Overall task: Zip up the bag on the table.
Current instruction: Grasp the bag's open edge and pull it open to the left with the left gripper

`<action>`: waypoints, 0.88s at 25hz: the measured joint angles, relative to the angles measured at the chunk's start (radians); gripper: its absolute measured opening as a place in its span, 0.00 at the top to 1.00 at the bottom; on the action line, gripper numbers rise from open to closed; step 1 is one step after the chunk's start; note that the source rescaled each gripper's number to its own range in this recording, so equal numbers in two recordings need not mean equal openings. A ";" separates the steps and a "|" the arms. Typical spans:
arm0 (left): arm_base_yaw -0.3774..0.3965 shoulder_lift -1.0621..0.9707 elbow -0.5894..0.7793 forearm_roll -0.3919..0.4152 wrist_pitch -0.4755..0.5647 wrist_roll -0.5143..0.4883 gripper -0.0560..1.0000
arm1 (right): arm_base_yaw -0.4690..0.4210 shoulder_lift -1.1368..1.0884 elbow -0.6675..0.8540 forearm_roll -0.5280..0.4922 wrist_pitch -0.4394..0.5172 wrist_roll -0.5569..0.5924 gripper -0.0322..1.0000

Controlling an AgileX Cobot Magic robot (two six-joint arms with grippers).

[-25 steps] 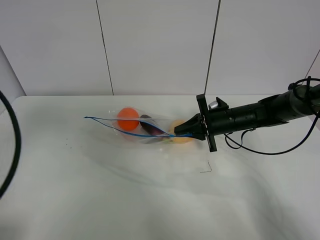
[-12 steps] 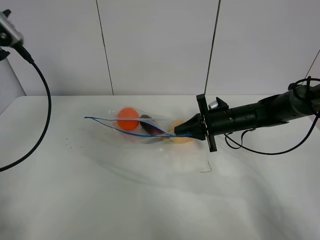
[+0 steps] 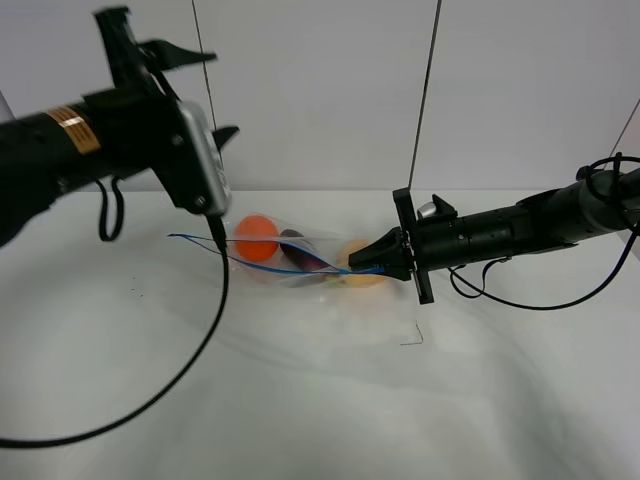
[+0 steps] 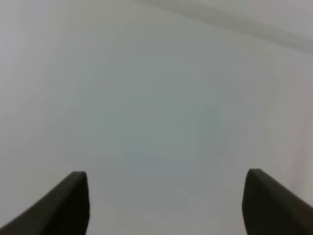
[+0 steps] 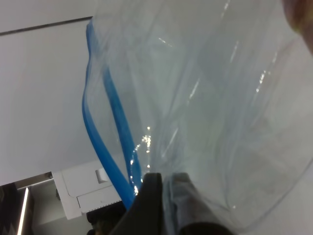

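Bag (image 3: 262, 262) end sits pinched in right gripper (image 3: 357, 268).

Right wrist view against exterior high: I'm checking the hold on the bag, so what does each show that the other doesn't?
Only the right wrist view shows the fingers pinching the clear plastic, and the blue zip strip running as two separate lines there, so that end looks unsealed. Only the exterior high view shows the whole bag on the table, the orange, purple and yellow produce inside, and the left gripper open, raised near the bag's far end. Both show the right gripper shut on the bag's strip end.
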 joint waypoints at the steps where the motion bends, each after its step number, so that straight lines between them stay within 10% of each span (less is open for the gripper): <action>1: -0.026 0.028 0.010 -0.001 0.000 -0.012 0.00 | 0.000 0.000 0.000 0.000 0.000 0.000 0.97; 14: -0.254 0.290 0.033 -0.001 -0.048 -0.212 0.00 | 0.000 0.000 0.000 0.000 0.000 0.000 0.97; 22: -0.266 0.431 0.032 0.000 -0.231 -0.212 0.00 | 0.000 0.000 0.000 -0.003 0.000 0.000 0.97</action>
